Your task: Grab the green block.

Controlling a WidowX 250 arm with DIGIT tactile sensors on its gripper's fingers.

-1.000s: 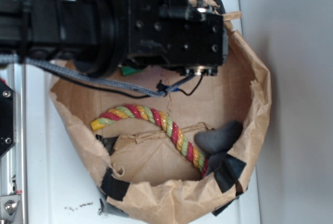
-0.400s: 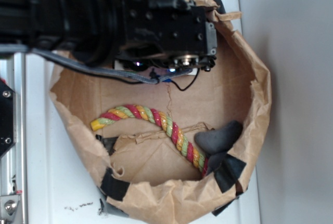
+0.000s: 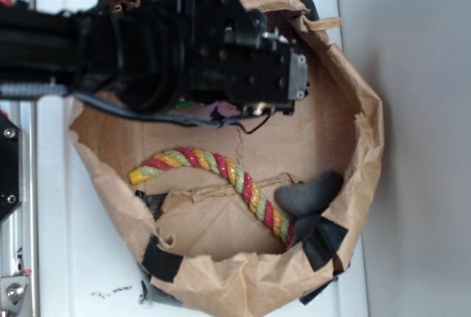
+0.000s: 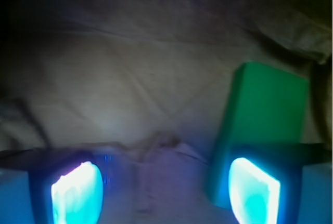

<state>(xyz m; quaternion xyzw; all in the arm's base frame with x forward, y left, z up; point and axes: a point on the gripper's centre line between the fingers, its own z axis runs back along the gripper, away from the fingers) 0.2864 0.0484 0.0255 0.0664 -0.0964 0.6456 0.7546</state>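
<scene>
In the wrist view the green block (image 4: pixel 265 109) lies on crumpled brown paper, right of centre, with its long side pointing away from me. My gripper (image 4: pixel 165 193) is open. Its left fingertip (image 4: pixel 78 193) glows cyan over bare paper. The right fingertip (image 4: pixel 255 190) overlaps the block's near end, so the block sits at that finger rather than centred in the gap. In the exterior view the black arm (image 3: pixel 162 45) reaches from the left into the bag's upper part and hides the fingers and most of the block.
The brown paper bag (image 3: pixel 364 148) has raised, torn walls patched with black tape (image 3: pixel 324 243). Inside lie a red-yellow-green braided rope (image 3: pixel 221 170) and a dark grey object (image 3: pixel 309 193). A cable (image 3: pixel 243 122) hangs below the arm. A metal rail (image 3: pixel 15 184) runs along the left.
The arm has shifted left and lower into the bag. The bit of green visible under it a second ago is visible now too.
</scene>
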